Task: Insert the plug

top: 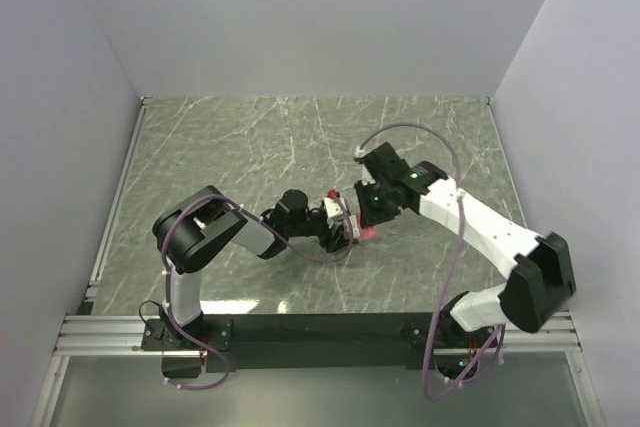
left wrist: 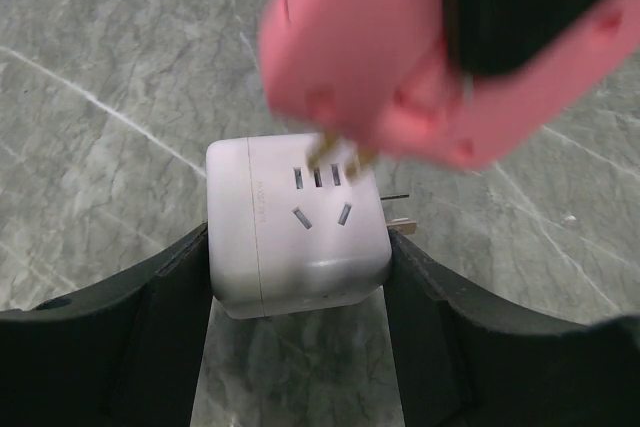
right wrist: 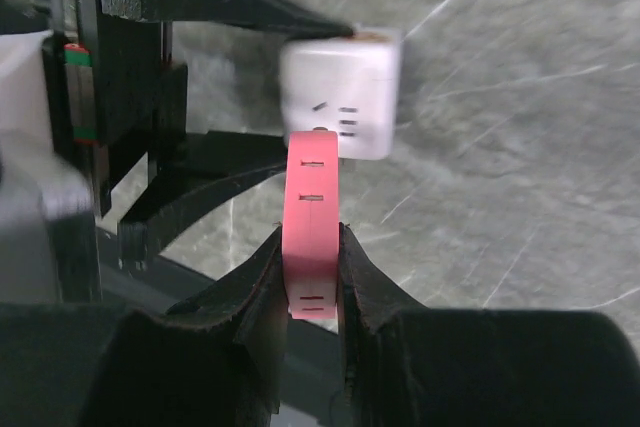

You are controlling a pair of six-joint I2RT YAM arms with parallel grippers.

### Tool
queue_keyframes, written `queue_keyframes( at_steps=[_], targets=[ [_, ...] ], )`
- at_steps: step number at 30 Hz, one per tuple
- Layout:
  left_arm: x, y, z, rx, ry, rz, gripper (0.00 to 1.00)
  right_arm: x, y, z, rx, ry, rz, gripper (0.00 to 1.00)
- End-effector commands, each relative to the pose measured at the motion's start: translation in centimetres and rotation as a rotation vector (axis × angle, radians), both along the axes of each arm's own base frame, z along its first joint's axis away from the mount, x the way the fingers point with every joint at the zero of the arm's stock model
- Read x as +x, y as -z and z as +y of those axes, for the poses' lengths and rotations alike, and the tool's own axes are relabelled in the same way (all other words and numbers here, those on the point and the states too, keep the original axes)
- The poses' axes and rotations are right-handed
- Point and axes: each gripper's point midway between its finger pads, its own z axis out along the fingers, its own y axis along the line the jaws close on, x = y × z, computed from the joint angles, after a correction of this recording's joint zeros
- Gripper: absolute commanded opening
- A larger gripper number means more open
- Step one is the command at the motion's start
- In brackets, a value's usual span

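Observation:
A white cube socket adapter [left wrist: 295,232] is clamped between my left gripper's black fingers [left wrist: 120,347], its slotted face up. It also shows in the right wrist view [right wrist: 340,97] and in the top view [top: 338,212]. My right gripper [right wrist: 312,267] is shut on a pink plug block [right wrist: 312,227], also pink and blurred in the left wrist view [left wrist: 400,57]. The plug's brass prongs [left wrist: 335,152] hover short of the adapter's upper slots at a slant. In the top view the two grippers meet at mid-table, the right [top: 365,219] and the left [top: 335,227].
The grey-green marble tabletop [top: 300,137] lies all round. White walls stand at the left, back and right. A black rail [top: 320,329] with both arm bases runs along the near edge. A purple cable [top: 455,247] loops along the right arm.

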Motion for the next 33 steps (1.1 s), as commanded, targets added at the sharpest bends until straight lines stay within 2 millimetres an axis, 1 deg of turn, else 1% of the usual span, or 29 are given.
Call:
queue_keyframes(
  at_steps=[1,3,5,9,12,19,20,23,33],
  targets=[
    [-1.9,2.2,0.1,0.076,0.078,0.035,0.39,-0.6,-0.3,0.4,-0.067,-0.043,0.042,0.00],
    [-1.9,2.5,0.2,0.088,0.070,0.033,0.39,-0.9,-0.6,0.5,-0.067,-0.052,0.063,0.00],
    [-1.8,2.6,0.3,0.093,0.069,0.030,0.38,-1.2,-0.8,-0.1,-0.098,-0.053,0.076,0.00],
    [-1.9,2.5,0.3,0.093,0.068,0.028,0.38,-1.4,0.0,-1.0,-0.153,-0.045,0.104,0.00],
    [-2.0,2.4,0.2,0.097,0.065,0.022,0.38,-1.3,0.0,-0.8,-0.160,-0.064,0.115,0.00],
    [-2.4,2.8,-0.1,0.113,0.071,0.030,0.37,-0.4,0.4,-0.2,-0.172,-0.085,0.137,0.00],
    [-2.4,2.7,-0.1,0.111,0.069,0.026,0.37,-0.1,0.4,-0.2,-0.178,-0.079,0.135,0.00],
    [-2.3,2.8,-0.1,0.115,0.063,0.030,0.36,-0.1,0.9,-0.3,-0.188,-0.077,0.151,0.00],
    [-2.4,2.9,0.0,0.116,0.061,0.040,0.34,0.3,1.3,-0.8,-0.203,-0.056,0.157,0.00]
  ],
)
